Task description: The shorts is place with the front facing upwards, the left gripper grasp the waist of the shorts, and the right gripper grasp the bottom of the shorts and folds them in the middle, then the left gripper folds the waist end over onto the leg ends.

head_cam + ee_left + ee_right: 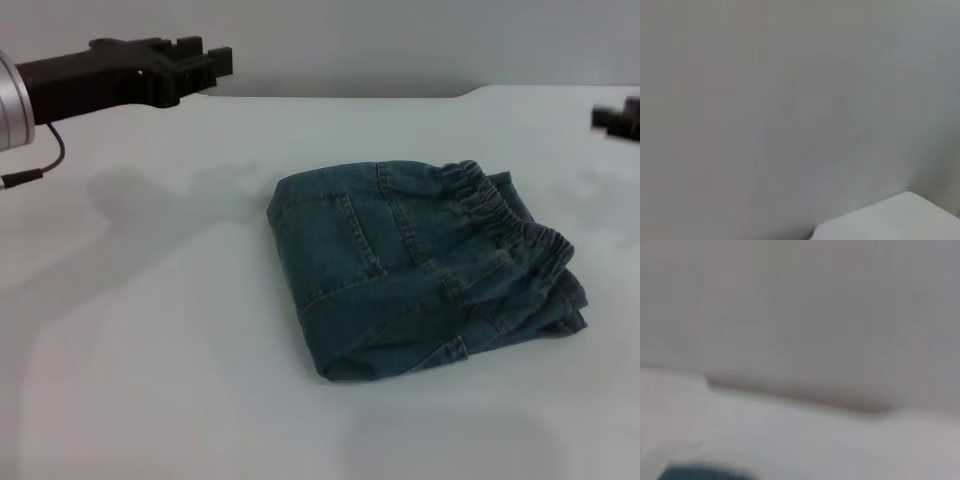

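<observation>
Your inventory, near to far: one pair of shorts (425, 268), folded into a compact stack, mid-counter (150, 380), gathered waistband uppermost on the right side; no legible writing. Two hands: left hand (205, 62) raised far left, right hand (620, 118) at far right edge; grip width of both cannot be told.

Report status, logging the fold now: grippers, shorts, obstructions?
Left gripper raised far-left, empty. Right gripper at right edge. Blue-green denim shorts folded compact on white table. Nothing obstructing.
</observation>
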